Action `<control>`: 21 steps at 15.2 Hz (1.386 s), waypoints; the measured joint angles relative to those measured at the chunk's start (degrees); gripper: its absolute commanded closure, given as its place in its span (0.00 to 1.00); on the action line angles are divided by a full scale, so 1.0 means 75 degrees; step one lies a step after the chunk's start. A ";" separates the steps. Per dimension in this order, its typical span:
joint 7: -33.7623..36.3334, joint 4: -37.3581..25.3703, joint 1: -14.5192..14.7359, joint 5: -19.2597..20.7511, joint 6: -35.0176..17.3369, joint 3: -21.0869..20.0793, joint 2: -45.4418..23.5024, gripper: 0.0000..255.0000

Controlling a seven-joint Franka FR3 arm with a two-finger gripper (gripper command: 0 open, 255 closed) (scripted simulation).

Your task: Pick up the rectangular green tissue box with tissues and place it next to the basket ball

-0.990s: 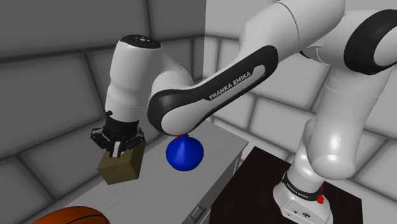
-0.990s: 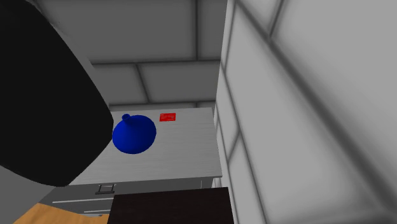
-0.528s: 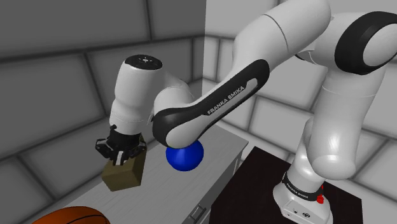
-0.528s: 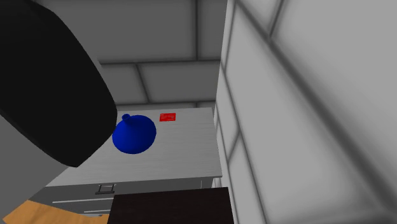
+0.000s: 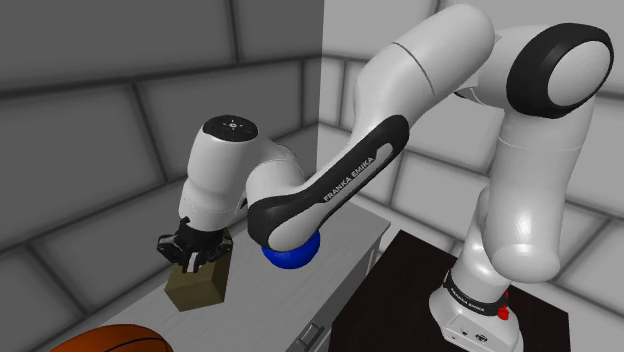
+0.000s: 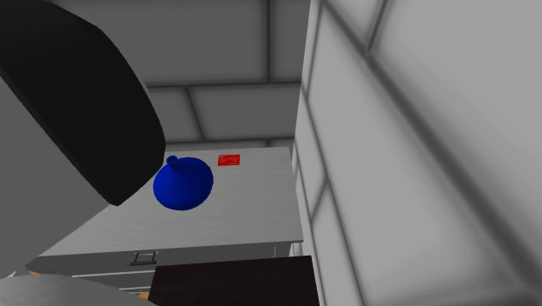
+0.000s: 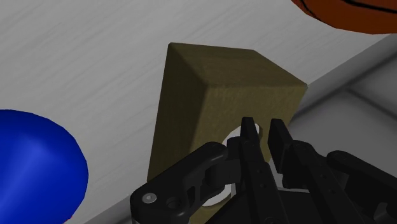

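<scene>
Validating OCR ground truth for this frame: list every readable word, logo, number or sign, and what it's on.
"FRANKA EMIKA": white letters on the dark band of the arm.
Small white lettering on the arm's base: too small to read.
Red label on the grey cabinet top: white marks, too small to read.
Olive box, blue object, orange ball: no text visible.

The shoulder camera stands beside the stand (image 5: 405, 292), looking down across the counter (image 5: 345, 238). The second crowds close behind the arm (image 6: 69, 104) (part of its sight blocked). The wrist camera hangs near above the counter; all three share the blue sphere (image 5: 292, 257) (image 6: 183, 183) (image 7: 35, 167).
</scene>
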State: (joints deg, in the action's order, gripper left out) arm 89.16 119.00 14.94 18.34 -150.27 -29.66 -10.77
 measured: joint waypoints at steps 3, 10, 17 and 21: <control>0.0195 0.0123 0.0061 0.0250 -0.0256 0.0096 -0.0165 1.00; 0.0713 0.0284 0.0277 0.0919 -0.0808 0.0414 -0.0630 1.00; 0.1190 0.0295 0.0549 0.1485 -0.1179 0.0744 -0.1036 1.00; 0.1208 0.0299 0.0559 0.1506 -0.1195 0.0758 -0.1047 1.00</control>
State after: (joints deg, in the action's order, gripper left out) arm 98.22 121.25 19.13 29.63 -159.23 -23.98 -18.62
